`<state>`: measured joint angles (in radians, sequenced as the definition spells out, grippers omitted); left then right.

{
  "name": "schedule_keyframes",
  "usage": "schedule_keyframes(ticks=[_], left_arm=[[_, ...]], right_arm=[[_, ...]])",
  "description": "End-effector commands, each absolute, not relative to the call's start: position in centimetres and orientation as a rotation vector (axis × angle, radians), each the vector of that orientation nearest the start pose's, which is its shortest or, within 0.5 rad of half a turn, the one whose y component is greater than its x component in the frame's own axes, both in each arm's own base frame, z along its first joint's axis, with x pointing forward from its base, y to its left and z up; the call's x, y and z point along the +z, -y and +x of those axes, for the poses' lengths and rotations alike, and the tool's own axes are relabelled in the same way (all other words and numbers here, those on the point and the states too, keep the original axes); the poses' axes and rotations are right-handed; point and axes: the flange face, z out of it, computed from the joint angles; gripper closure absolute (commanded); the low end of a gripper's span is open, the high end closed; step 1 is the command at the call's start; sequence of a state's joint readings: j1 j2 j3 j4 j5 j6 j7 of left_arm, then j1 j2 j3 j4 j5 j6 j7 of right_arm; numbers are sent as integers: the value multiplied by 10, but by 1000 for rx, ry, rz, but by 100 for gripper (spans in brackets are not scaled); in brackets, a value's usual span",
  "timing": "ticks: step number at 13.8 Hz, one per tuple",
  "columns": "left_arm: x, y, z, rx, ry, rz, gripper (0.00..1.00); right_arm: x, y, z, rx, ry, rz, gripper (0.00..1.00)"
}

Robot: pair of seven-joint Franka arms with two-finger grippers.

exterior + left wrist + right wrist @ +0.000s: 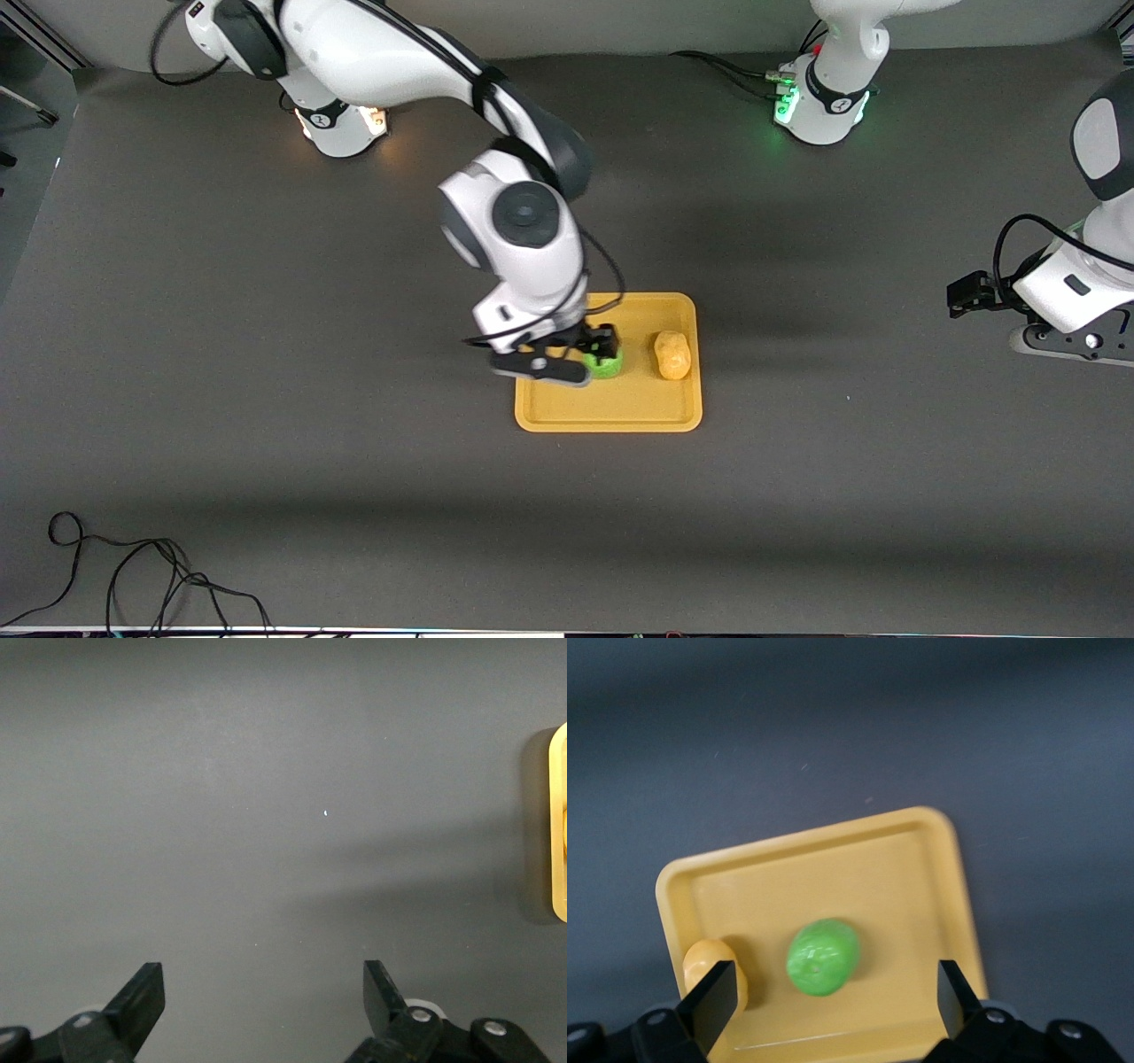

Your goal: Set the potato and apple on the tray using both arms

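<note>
The yellow-orange tray [611, 408] lies in the middle of the table. The yellow-tan potato [672, 354] rests on it toward the left arm's end. The green apple [608, 362] rests on it beside the potato, toward the right arm's end. My right gripper [597, 347] is high over the tray. In the right wrist view it [834, 973] is open, its fingers well apart on either side of the apple [824, 957], not touching it. The potato [704, 961] shows partly hidden by one finger. My left gripper [264, 992] is open and empty over bare table; its arm [1072, 283] waits at its own end.
The table is a dark grey mat. A loose black cable [133, 567] lies at the near corner on the right arm's end. One edge of the tray [560, 815] shows in the left wrist view. The arms' bases [819, 106] stand along the table's edge farthest from the front camera.
</note>
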<state>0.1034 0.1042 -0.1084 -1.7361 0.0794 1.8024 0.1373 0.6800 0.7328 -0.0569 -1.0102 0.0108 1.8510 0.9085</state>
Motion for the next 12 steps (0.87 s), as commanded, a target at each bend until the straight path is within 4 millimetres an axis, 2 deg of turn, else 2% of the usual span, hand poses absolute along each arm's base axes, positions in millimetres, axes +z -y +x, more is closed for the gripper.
schedule_keyframes(ticks=[1, 2, 3, 5, 8, 11, 12], left_arm=[[510, -8, 587, 41, -268, -3074, 0], [512, -8, 586, 32, -265, -3075, 1], [518, -18, 587, -2, -239, -3077, 1], [527, -22, 585, -29, -183, -3149, 0], [538, -19, 581, -46, -165, -3150, 0], [559, -13, 575, 27, -178, -3145, 0], [564, -13, 574, 35, -178, -3145, 0]], right_arm=[[508, -384, 622, -133, -425, -3052, 0], [528, -356, 626, -121, -427, -3062, 0], [544, -329, 629, -98, -434, -3075, 0], [578, -265, 631, -46, -386, -3102, 0], [600, -176, 629, 60, -329, -3091, 0], [610, -80, 602, 109, -196, -3087, 0], [611, -56, 594, 113, -206, -3085, 0]])
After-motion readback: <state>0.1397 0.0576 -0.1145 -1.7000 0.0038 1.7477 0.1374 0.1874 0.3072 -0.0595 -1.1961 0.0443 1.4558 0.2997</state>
